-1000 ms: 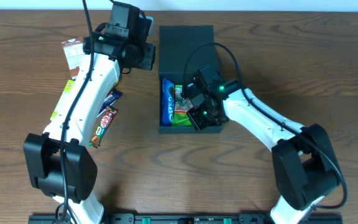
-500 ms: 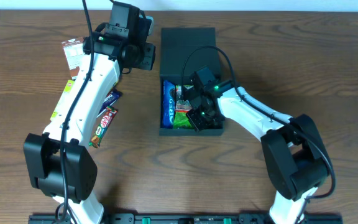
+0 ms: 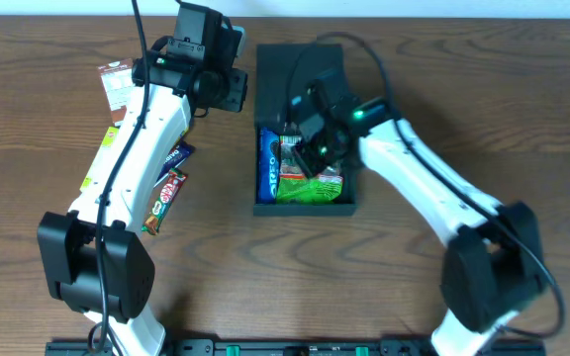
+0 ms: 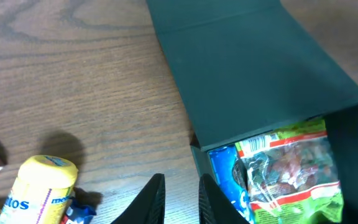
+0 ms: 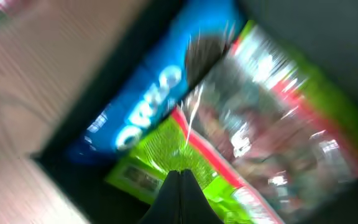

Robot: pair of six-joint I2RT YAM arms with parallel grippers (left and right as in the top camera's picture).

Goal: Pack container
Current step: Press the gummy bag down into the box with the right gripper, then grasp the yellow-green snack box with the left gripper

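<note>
Hovering over the open container (image 3: 305,208), the right gripper (image 3: 312,146) has its jaws pressed together, and nothing is seen between them. The container stands in the middle of the table (image 3: 463,79), its lid (image 3: 277,59) lying flat behind it. Inside are a blue packet (image 3: 267,163) and a green packet (image 3: 310,185), side by side. The left gripper (image 4: 180,186) hangs just beside the lid's left edge, jaws a little apart, empty.

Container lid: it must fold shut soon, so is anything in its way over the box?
Yes. The right tool hangs over the open container, above the green snack packet, and its arm crosses the lid lying flat behind. Closing would hit them.
</note>
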